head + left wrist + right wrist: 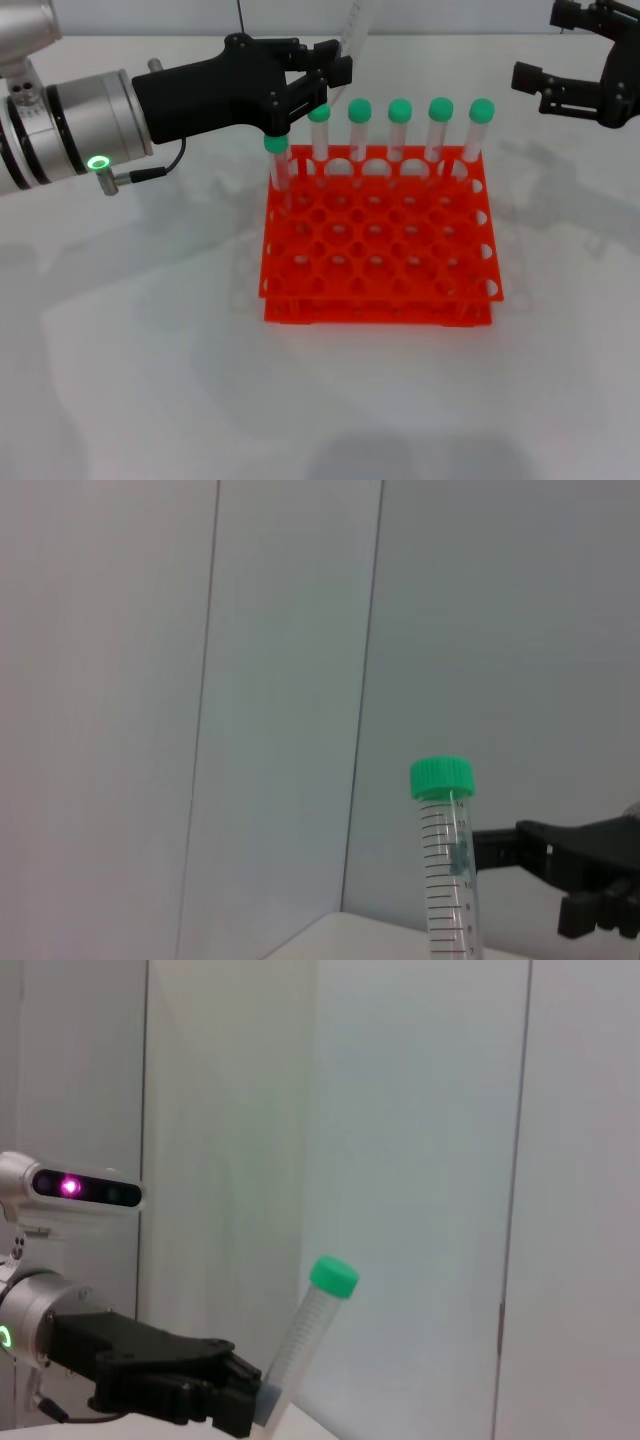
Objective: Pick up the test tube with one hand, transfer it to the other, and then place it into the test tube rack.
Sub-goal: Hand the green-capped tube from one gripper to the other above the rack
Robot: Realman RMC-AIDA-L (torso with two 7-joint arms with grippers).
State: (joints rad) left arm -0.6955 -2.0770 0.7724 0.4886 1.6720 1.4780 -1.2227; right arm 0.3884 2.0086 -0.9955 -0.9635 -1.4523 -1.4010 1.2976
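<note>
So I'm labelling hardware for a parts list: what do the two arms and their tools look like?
The left tool is matte black with angular fingers, on a silver-grey cylindrical wrist with dark bands, a glowing green ring light and a thin black cable. From the right wrist view, a silver camera bar with a magenta light sits above it. The right tool is black too, angular and bracket-like; its wrist is out of view.
</note>
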